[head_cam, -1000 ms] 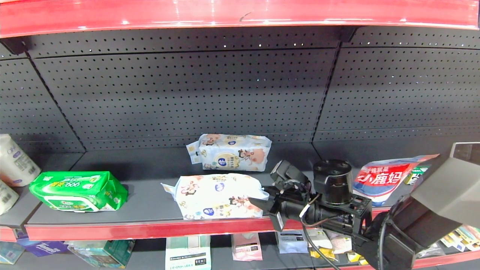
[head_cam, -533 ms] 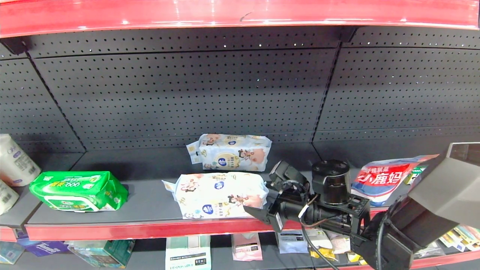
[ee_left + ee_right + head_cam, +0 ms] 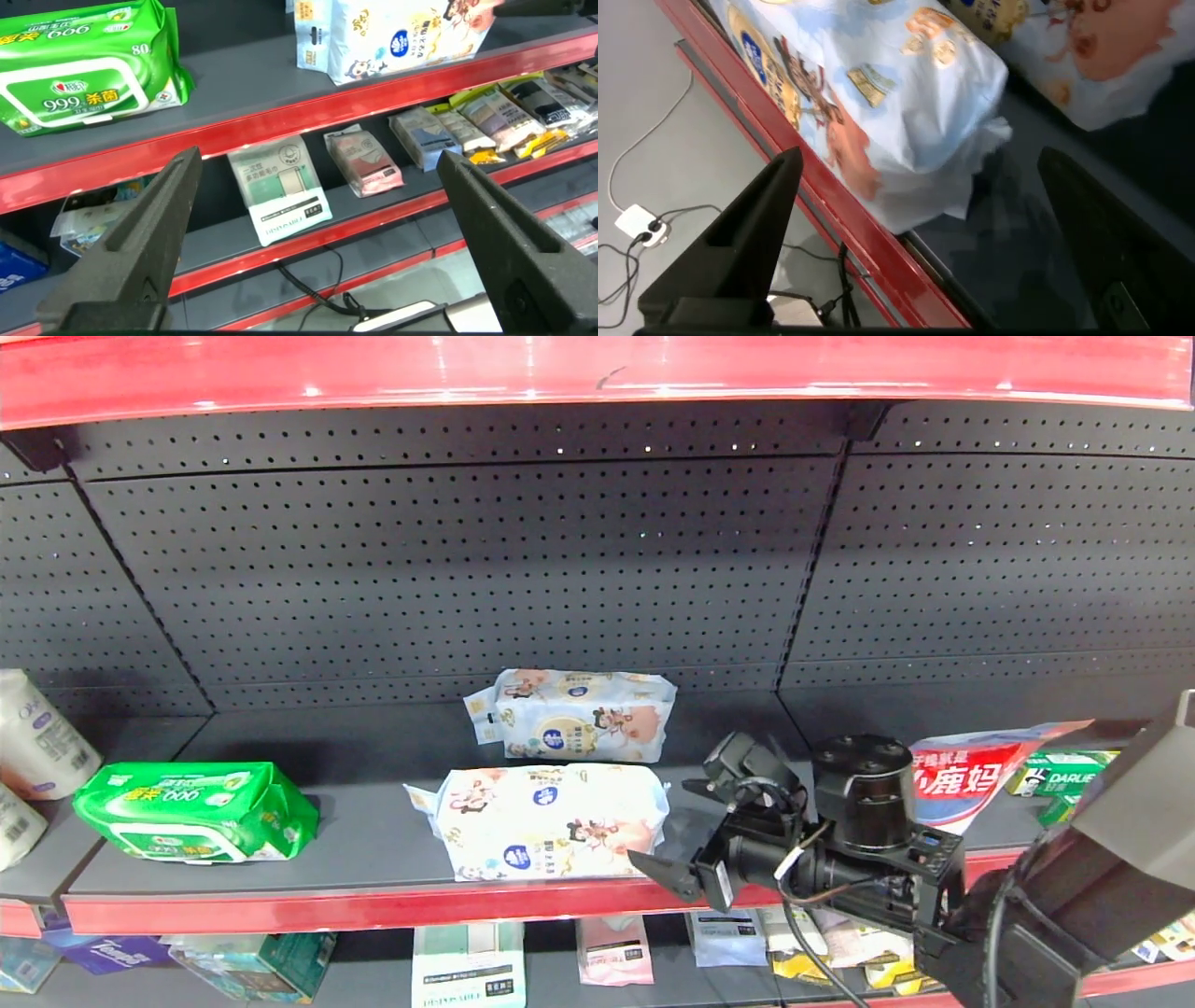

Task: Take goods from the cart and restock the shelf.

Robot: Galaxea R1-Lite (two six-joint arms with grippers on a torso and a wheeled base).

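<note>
My right tool [image 3: 674, 877] is released, jaws wide, lower right of centre. It sits just beside the cartoon-print wipes pack [image 3: 551, 821], which lies at the shelf [image 3: 373, 845] front edge, mid-frame. My left tool [image 3: 318, 163] is also released.

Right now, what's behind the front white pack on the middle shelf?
A second white pack with the same cartoon print, lying near the pegboard wall. The front pack hides the shelf between them, so I can't tell whether they touch.

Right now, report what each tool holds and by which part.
Nothing is held. The right tool stands open at one end of the front wipes pack; the left tool is open and empty.
</note>
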